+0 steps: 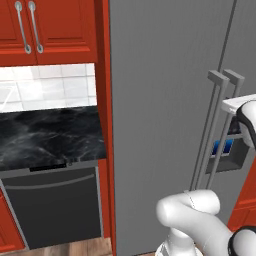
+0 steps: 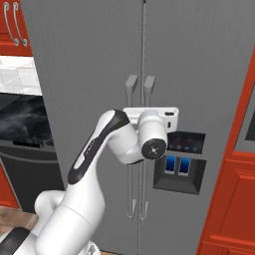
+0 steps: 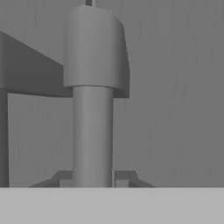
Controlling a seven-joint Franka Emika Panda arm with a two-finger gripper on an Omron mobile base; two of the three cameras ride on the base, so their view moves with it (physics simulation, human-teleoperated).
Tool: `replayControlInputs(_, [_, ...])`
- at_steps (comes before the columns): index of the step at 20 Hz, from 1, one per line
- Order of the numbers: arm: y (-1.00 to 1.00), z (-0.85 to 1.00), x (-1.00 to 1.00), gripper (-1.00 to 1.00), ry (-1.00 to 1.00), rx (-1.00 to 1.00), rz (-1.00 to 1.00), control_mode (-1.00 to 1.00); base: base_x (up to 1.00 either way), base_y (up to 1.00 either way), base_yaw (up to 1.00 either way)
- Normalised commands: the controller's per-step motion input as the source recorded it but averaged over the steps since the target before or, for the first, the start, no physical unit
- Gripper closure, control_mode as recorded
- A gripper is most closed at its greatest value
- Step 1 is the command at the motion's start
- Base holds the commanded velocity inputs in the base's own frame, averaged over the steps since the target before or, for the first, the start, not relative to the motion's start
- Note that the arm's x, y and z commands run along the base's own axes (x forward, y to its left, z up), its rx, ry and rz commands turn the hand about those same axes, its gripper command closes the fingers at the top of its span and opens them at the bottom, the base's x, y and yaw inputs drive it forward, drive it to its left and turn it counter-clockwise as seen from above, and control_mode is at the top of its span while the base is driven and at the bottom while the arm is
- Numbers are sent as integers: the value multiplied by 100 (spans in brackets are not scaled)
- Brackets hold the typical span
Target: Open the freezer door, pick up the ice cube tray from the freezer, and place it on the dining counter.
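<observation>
Claw (image 3: 92, 181) clamped on the long vertical grey bar handle (image 3: 92, 135) of the tall brushed-metal freezer door (image 1: 155, 125), door shut, so we can't see the tray. Risk: we pull off-arc and the 2 fingertips (image 3: 124, 177) slip off the smooth bar.

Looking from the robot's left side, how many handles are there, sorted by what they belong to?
Fridge door handles: 2
Cupboard handles: 2
Dishwasher handle: 1
Total: 5
</observation>
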Motion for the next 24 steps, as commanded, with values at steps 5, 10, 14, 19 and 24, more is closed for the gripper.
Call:
replayControlInputs(5, [-5,0,-2,100,0,0,0,-100,0,0,0])
replayControlInputs(10, [-31,1,-15,100,0,0,0,-100,0,0,0])
replayControlInputs(14, [-48,4,-23,100,0,0,0,-100,0,0,0])
replayControlInputs(19, [-59,6,-31,100,0,0,0,-100,0,0,0])
replayControlInputs(24, [-68,6,-38,100,0,0,-1,-100,0,0,0])
